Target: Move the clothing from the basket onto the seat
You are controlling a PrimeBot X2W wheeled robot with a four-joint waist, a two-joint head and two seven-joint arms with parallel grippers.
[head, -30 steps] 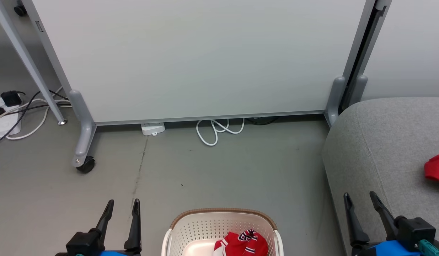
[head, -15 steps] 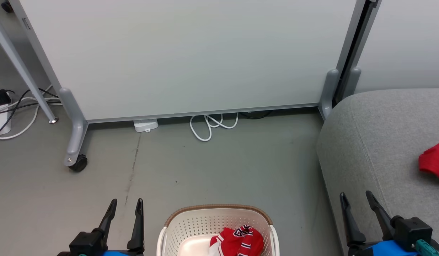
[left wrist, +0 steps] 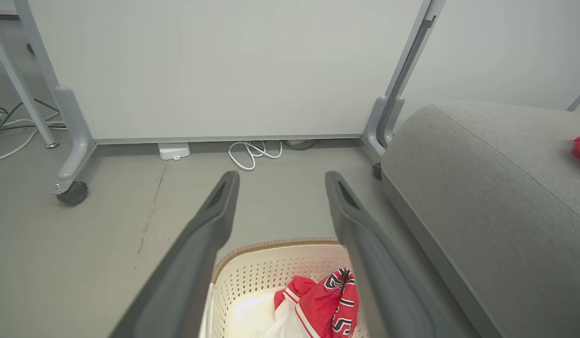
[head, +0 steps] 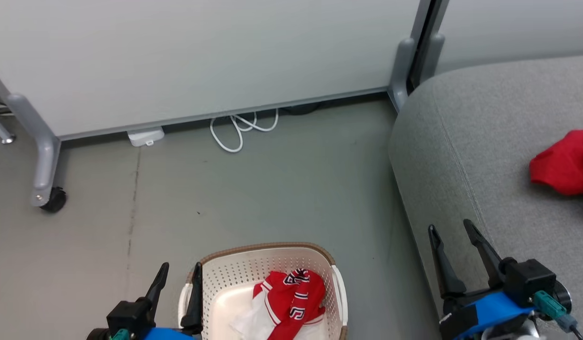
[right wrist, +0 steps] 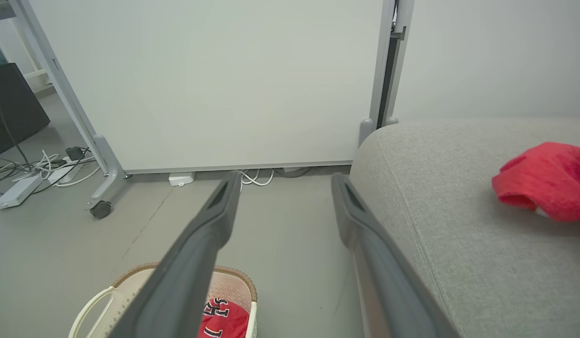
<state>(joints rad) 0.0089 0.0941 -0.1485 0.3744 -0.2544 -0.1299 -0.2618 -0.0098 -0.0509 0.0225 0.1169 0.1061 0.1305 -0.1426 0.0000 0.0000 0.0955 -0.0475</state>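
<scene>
The cream-white basket (head: 267,255) with a brown rim stands on the floor at the bottom centre of the head view. Inside it lies a red garment with white trim and black-and-white lettering (head: 291,300), which the left wrist view (left wrist: 329,303) and the right wrist view (right wrist: 224,319) also catch. A second red garment (head: 565,163) lies on the grey seat (head: 485,156) at the right. My left gripper (head: 180,273) is open, empty, beside the basket's left rim. My right gripper (head: 449,226) is open, empty, at the seat's left edge.
A white panel on grey castor legs (head: 46,156) stands behind the floor area. A coiled white cable (head: 239,130) and a small white box (head: 145,137) lie at its base. More cables and a power strip (right wrist: 17,190) lie at the left in the right wrist view.
The camera has tilted down and turned right, so basket, seat and panel sit higher and further left in the picture. More of both garments shows. Both grippers stay open.
</scene>
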